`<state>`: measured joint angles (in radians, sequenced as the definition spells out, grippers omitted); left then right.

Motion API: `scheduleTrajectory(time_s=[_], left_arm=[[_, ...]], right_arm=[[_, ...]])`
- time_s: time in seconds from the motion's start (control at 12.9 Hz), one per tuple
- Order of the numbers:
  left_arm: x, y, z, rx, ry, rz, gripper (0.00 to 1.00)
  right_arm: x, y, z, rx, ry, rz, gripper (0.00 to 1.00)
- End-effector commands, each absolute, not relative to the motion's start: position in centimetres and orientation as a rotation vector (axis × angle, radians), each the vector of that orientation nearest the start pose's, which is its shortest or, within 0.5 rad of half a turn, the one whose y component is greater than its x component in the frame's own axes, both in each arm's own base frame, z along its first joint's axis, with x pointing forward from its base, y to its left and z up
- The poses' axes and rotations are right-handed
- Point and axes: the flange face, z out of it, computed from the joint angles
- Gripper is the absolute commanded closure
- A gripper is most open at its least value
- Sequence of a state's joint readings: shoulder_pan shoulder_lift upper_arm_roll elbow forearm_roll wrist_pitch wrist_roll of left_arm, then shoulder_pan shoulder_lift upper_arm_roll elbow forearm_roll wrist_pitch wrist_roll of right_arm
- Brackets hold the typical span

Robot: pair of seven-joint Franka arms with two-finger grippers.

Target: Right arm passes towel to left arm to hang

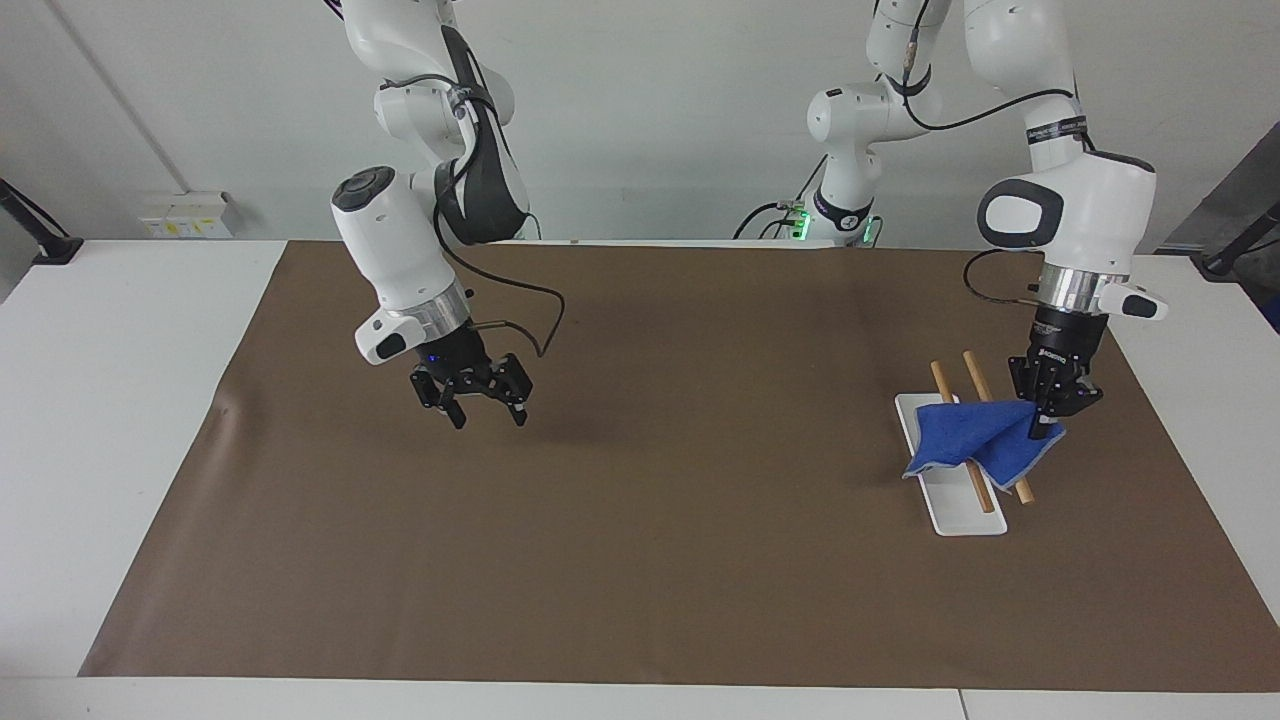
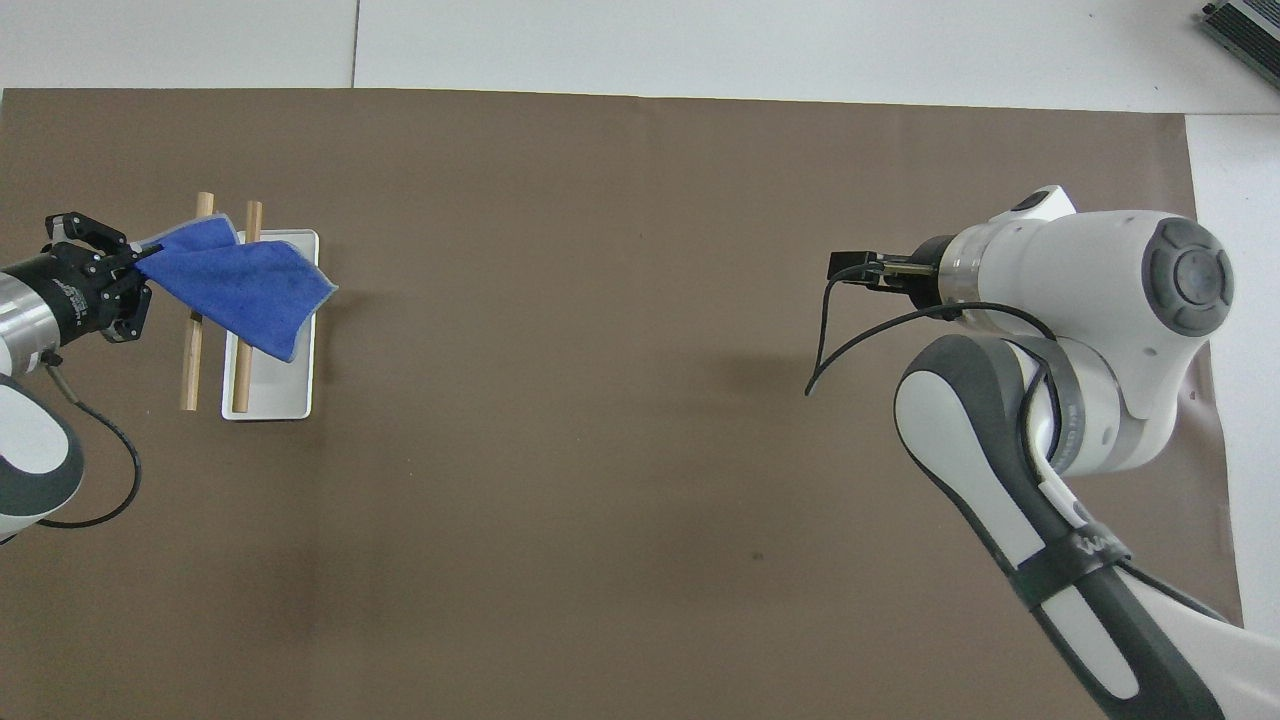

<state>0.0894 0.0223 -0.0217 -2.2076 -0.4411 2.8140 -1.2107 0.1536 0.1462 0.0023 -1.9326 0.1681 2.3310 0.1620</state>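
Note:
The bright-blue towel (image 1: 962, 440) is spread across the two wooden rods (image 1: 943, 378) of a small rack with a white base (image 1: 955, 510). My left gripper (image 1: 1046, 424) is shut on the towel's corner, over the rack's edge toward the left arm's end of the table. In the overhead view the towel (image 2: 240, 290) stretches from the left gripper (image 2: 138, 272) over both rods (image 2: 190, 370). My right gripper (image 1: 487, 408) is open and empty above the brown mat, toward the right arm's end. In the overhead view the right gripper (image 2: 856, 270) juts out to the left of its wrist.
A large brown mat (image 1: 660, 560) covers the white table (image 1: 120, 400). The rack's white base (image 2: 272, 395) lies on the mat toward the left arm's end. A black cable (image 2: 830, 340) hangs loosely from the right wrist.

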Motion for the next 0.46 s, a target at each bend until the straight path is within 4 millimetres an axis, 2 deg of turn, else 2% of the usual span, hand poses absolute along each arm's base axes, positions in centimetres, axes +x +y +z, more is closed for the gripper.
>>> scheduleTrajectory(time_s=[0.0,0.15,0.23,0.39], left_arm=[[56.5,7.5,43.0,1.783,1.879,0.472,1.00],[55.9,8.3,42.0,1.792,1.897,0.468,1.00],[55.3,8.3,40.7,1.802,1.914,0.450,1.00],[53.3,9.5,38.9,1.791,1.962,0.448,1.00]], right_arm=[[60.5,6.3,47.2,-3.075,0.105,-0.242,0.00],[59.6,3.1,50.7,-3.128,0.150,-0.195,0.00],[58.9,1.4,52.3,-3.131,0.192,-0.174,0.00],[57.6,-1.8,55.5,-3.135,0.261,-0.136,0.00]])
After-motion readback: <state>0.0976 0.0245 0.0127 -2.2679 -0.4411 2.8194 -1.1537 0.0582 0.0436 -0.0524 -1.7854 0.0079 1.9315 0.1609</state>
